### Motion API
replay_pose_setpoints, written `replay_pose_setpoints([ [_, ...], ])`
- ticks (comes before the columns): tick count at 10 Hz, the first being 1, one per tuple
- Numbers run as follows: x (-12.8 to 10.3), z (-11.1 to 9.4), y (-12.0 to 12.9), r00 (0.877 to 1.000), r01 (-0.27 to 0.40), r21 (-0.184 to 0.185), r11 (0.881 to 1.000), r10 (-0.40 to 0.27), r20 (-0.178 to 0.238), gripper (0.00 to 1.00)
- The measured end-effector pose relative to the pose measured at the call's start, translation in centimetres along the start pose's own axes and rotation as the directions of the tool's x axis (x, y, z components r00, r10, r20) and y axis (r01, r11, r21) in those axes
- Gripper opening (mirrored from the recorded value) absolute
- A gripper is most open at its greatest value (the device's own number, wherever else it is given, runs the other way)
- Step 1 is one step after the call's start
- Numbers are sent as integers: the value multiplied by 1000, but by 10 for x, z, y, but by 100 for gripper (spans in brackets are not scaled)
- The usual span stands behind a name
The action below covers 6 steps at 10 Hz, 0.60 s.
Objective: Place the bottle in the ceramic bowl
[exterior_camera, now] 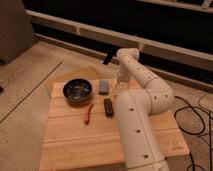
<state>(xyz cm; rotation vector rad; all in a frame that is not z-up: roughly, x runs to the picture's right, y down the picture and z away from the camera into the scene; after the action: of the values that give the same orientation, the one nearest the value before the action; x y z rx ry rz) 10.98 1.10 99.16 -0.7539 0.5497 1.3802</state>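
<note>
The glossy black ceramic bowl (77,90) sits at the back left of the wooden table (70,140). My gripper (121,79) points down at the table's back edge, right of the bowl and past a grey-blue block. A small whitish shape directly under it looks like the bottle (119,86), mostly hidden by the gripper. My white arm (142,107) crosses the right half of the table and hides the white cup.
A grey-blue block (103,86) lies between bowl and gripper. A flat black rectangular block (107,106) and a thin red item (89,113) lie in front of them. A dark wall with ledges stands behind the table. Cables (192,117) lie on the floor at right.
</note>
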Motion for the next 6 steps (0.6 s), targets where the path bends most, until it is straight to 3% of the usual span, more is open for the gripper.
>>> replay_pose_setpoints([
  [3, -2, -2, 1, 1000, 19, -2, 1000, -19, -14, 25],
  [4, -5, -10, 1, 1000, 19, 1, 1000, -19, -2, 10],
  [6, -13, -40, -4, 999, -8, 11, 1000, 7, 49, 0],
])
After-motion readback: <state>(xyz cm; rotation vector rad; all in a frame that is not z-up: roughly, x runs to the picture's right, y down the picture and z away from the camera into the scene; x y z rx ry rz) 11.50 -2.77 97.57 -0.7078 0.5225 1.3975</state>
